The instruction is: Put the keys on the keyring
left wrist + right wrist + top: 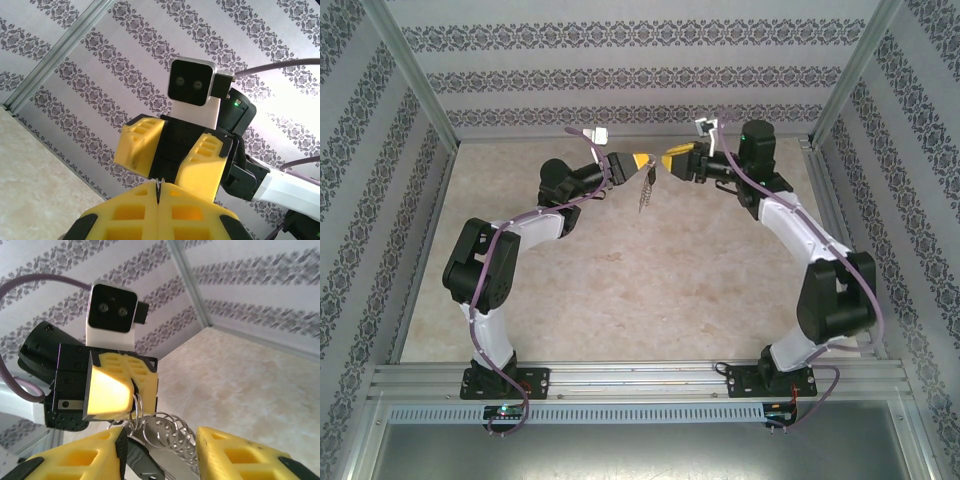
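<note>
Both arms meet high above the back of the table. My left gripper [159, 194] [640, 160] is shut on the keyring [159, 186], and a thin edge of its silver wire shows between the yellow pads. In the right wrist view the keyring [136, 402] hangs from those shut fingers [112, 390], with a string of silver rings [175, 432] trailing below. A key [142, 464] with a black head and a metal blade hangs with them. My right gripper [159, 440] [672, 160] is open, its fingers still short of the rings and the key. The bunch [645, 190] dangles between the two grippers.
The beige table [650, 290] lies well below both grippers. Patterned walls and a metal frame post [420, 80] enclose the back and sides. The arms' bases sit on the rail [640, 378] at the near edge.
</note>
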Robot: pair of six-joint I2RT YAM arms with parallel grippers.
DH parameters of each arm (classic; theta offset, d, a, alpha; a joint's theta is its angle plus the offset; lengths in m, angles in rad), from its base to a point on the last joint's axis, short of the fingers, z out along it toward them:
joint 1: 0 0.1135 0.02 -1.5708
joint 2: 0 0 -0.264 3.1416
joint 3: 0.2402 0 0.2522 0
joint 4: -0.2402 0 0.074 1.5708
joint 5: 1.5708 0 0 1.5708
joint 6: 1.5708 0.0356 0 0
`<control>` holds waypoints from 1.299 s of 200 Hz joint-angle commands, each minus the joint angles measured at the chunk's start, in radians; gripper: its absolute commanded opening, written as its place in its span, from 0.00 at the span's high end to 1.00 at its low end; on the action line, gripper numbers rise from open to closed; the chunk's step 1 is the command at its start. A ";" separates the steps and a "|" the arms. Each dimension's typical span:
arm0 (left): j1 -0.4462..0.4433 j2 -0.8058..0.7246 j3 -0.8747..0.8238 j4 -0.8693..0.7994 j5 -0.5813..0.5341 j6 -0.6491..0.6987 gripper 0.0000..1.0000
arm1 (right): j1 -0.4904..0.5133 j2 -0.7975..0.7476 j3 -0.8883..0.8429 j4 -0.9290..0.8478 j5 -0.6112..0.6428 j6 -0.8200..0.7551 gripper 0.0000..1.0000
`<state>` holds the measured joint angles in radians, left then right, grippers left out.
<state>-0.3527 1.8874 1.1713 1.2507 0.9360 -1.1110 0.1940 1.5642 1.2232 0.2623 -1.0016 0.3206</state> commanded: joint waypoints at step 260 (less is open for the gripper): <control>-0.025 -0.134 -0.010 -0.155 0.136 0.304 1.00 | 0.160 -0.079 -0.325 0.451 0.135 0.057 0.50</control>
<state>-0.3676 1.8042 1.1709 1.0866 1.0588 -0.8368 0.3386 1.4784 0.8825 0.6815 -0.8314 0.3878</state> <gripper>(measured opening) 0.049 0.516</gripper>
